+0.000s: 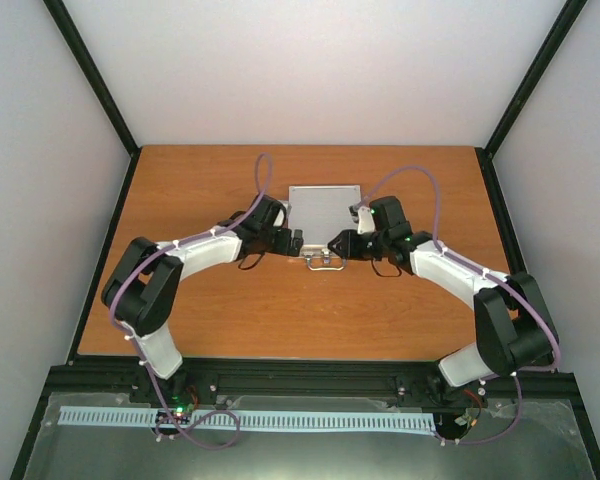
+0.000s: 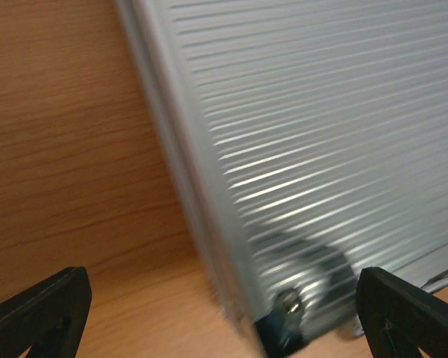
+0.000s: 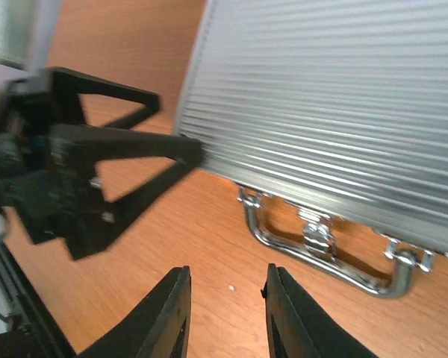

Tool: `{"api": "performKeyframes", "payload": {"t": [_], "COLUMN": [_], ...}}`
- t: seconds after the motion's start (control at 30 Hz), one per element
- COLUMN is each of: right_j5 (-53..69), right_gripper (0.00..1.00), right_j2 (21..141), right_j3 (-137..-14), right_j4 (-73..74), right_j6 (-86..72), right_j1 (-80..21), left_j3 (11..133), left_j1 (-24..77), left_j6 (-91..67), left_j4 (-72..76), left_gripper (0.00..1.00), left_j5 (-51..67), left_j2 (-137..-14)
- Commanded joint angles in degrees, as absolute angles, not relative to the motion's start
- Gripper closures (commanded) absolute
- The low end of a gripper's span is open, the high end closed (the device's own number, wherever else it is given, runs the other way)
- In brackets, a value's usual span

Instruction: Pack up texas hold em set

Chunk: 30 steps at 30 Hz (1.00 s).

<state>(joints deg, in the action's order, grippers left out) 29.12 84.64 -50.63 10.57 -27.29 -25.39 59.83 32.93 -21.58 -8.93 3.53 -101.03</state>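
Note:
The texas hold em set shows as a shut silver ribbed case (image 1: 325, 208) lying flat on the wooden table, its chrome handle (image 1: 323, 263) toward the arms. My left gripper (image 1: 298, 243) stands wide open at the case's near left corner (image 2: 284, 313), one finger (image 2: 52, 309) over bare wood and the other (image 2: 407, 317) over the lid's edge. Just in front of the handle (image 3: 321, 253) my right gripper (image 3: 225, 298) hovers above the wood, its jaws a little apart with nothing between them. The case (image 3: 336, 112) fills the upper right of the right wrist view.
In the right wrist view the left gripper (image 3: 97, 179) reaches the case's corner from the left. The wooden table (image 1: 210, 320) ends at a black frame rail (image 1: 310, 375) near the arm bases, with white walls on the other three sides.

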Motion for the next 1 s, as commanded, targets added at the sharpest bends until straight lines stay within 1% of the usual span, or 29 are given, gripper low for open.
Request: {"api": "performKeyframes", "payload": {"t": [0.0, 0.17, 0.2, 0.3, 0.37, 0.4, 0.57, 0.7, 0.77, 0.8, 0.9, 0.93, 0.97], "right_j5": [25.3, 23.0, 22.4, 21.0, 20.7, 20.6, 17.9, 15.7, 15.4, 15.4, 16.5, 16.6, 16.7], "right_gripper": [0.70, 0.66, 0.65, 0.61, 0.61, 0.61, 0.57, 0.55, 0.54, 0.53, 0.53, 0.53, 0.53], "right_j2": [84.1, 83.3, 83.0, 81.9, 81.3, 81.0, 79.1, 78.4, 78.7, 78.9, 79.4, 79.6, 79.8], "right_j3": [-49.0, -48.6, -48.5, -48.0, -47.6, -47.3, -47.3, -47.9, -48.0, -47.9, -47.2, -46.9, -46.6], "right_j4": [12.4, 13.6, 14.1, 15.1, 15.3, 15.4, 17.5, 19.7, 20.2, 20.2, 19.3, 18.8, 18.5], "right_j6": [-25.4, -24.5, -24.3, -23.8, -23.7, -23.8, -22.9, -21.4, -20.9, -20.9, -21.1, -21.1, -21.2], "right_j1": [-25.4, -25.4, -25.4, -25.4, -25.4, -25.4, -25.4, -25.4, -25.4, -25.4, -25.4, -25.4, -25.4], "left_j3": [64.1, 69.4, 71.2, 77.0, 80.0, 81.5, 86.9, 88.4, 88.5, 88.7, 89.5, 90.0, 90.5], "left_j1": [33.0, 33.0, 33.0, 33.0, 33.0, 33.0, 33.0, 33.1, 33.3, 33.5, 34.5, 34.9, 35.2], "left_j6": [-17.6, -16.3, -16.0, -15.1, -15.0, -14.8, -14.3, -14.4, -14.4, -14.4, -14.3, -14.3, -14.3], "left_j4": [-25.1, -27.2, -28.3, -32.5, -33.8, -34.5, -37.7, -38.8, -39.0, -39.0, -39.4, -39.5, -39.6], "left_gripper": [0.00, 0.00, 0.02, 0.16, 0.29, 0.34, 0.37, 0.48, 0.56, 0.62, 0.90, 0.98, 0.99], "left_j5": [-2.2, -2.8, -3.0, -3.0, -2.9, -3.0, -1.9, 0.4, 1.1, 1.3, 1.2, 1.2, 1.2], "left_j2": [-97.5, -96.4, -97.3, -100.5, -102.5, -103.6, -108.0, -109.0, -109.1, -109.1, -109.5, -109.6, -109.8]}}
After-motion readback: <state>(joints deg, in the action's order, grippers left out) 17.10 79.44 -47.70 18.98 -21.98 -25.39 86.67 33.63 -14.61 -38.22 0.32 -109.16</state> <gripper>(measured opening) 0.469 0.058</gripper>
